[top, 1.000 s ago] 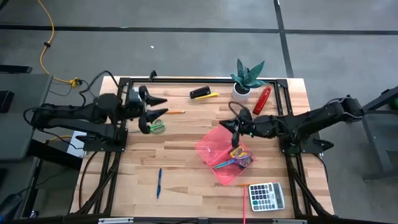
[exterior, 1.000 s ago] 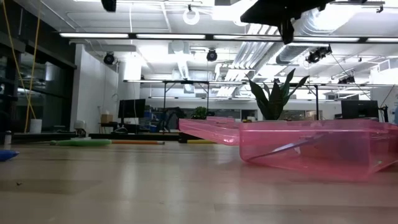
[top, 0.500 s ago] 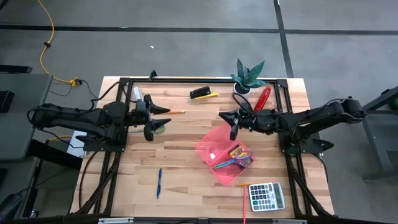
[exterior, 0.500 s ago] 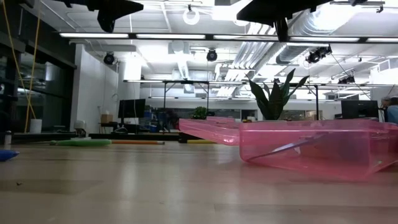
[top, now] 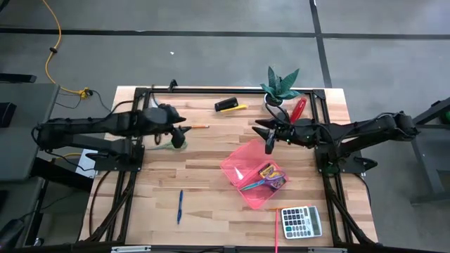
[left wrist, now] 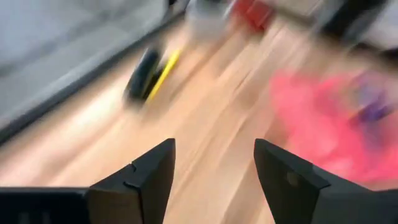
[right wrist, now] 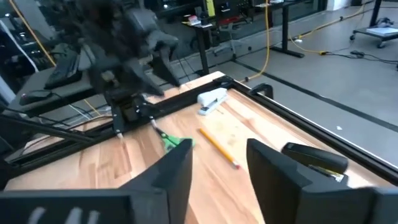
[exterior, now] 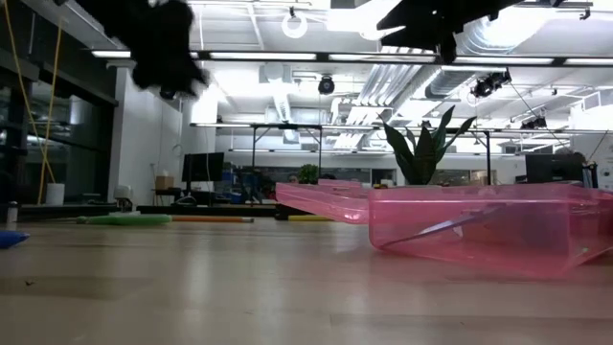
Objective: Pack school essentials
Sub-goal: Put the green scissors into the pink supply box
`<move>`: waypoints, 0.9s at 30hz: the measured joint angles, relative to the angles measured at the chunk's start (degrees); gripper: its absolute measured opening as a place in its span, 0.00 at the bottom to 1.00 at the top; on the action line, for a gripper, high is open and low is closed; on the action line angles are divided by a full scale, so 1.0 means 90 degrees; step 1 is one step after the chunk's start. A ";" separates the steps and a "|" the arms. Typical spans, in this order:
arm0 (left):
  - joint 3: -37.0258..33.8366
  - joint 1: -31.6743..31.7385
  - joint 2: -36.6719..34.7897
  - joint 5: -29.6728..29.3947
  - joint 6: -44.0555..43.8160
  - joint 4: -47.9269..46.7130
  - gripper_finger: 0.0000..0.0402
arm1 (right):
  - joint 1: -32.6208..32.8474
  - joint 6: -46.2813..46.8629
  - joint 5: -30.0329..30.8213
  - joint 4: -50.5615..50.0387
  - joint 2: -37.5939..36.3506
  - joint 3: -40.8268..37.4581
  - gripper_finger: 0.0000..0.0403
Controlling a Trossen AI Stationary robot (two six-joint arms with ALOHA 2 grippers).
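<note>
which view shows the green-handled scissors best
The right wrist view: the green-handled scissors lie on the wood beside an orange pencil. From above, the left gripper partly covers the scissors. The low view shows them only as a flat green strip. The left wrist view doesn't show them.
</note>
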 joint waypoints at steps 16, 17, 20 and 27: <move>0.0004 0.0900 0.3211 0.1544 0.0144 -0.1555 0.56 | -0.0011 -0.0007 -0.0022 -0.0248 -0.0111 0.0000 0.41; 0.0004 0.0900 0.3318 0.1539 0.0208 -0.1547 0.56 | -0.0011 -0.0007 -0.0022 -0.0252 -0.0111 0.0000 0.41; 0.0004 0.0898 0.3597 0.1350 0.0375 -0.1524 0.56 | -0.0011 -0.0007 -0.0022 -0.0292 -0.0111 0.0000 0.41; 0.0032 0.0901 0.3973 0.1162 0.0661 -0.1425 0.56 | -0.0011 -0.0002 -0.0021 -0.0343 -0.0111 0.0000 0.41</move>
